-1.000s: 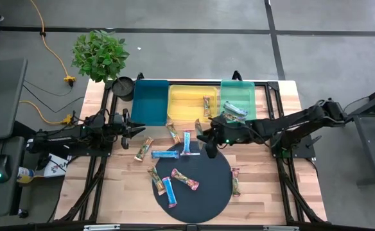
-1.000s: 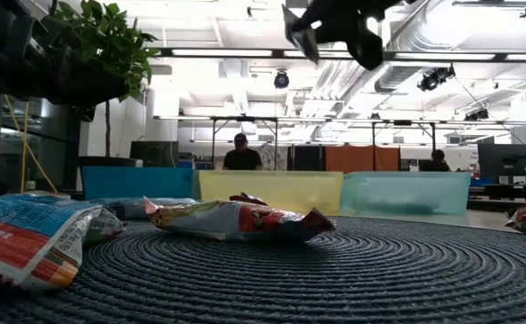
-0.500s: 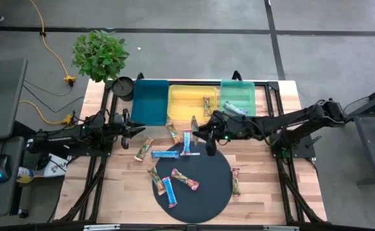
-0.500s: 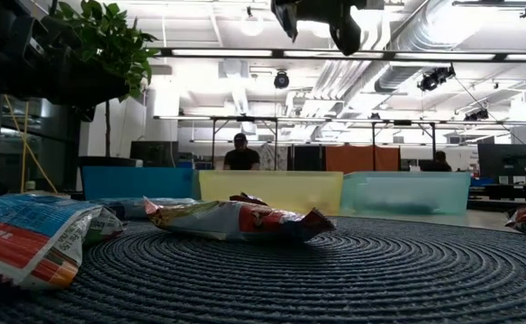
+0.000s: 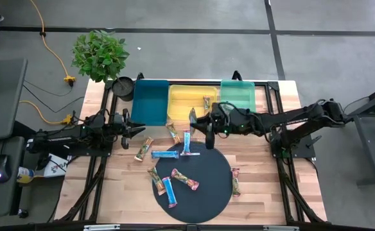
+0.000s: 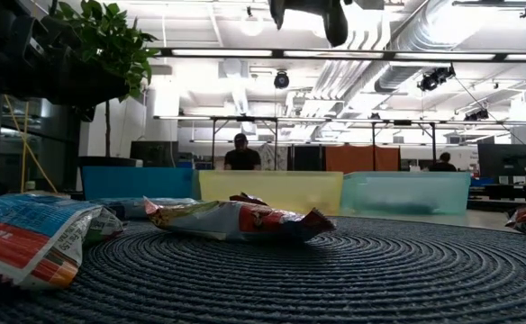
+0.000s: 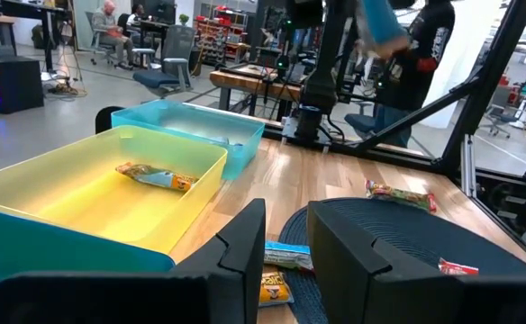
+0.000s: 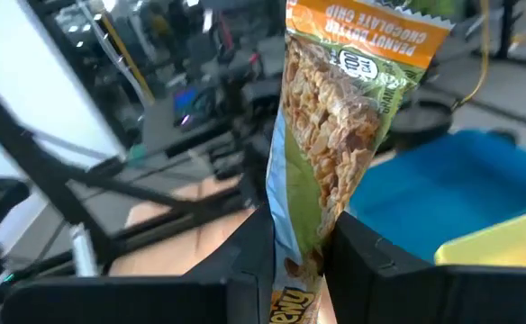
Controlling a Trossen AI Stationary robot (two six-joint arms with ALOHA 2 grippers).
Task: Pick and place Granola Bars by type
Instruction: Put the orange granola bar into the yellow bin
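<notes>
On the near half of the round black mat lies a cluster of at least three granola bars: one blue bar, one tan-brown bar and one silvery-purple bar. Just beside the mat's right rim, on the bare worktop, one more bar lies. Farther off, a loose row of four: a tan bar on the wood at left, a blue bar at the mat's far-left rim, a second blue bar at its far rim, and a second tan bar just beyond.

At the same depth the left hand hangs over the worktop's left side, its fingers slightly apart with nothing between them. The right hand is raised above the strip between mat and trays, clamped on an upright peanut butter chip bar.

Along the far edge stand three trays side by side: teal tray, yellow tray, green tray. One bar lies in the yellow tray; the green tray's contents cannot be told.
</notes>
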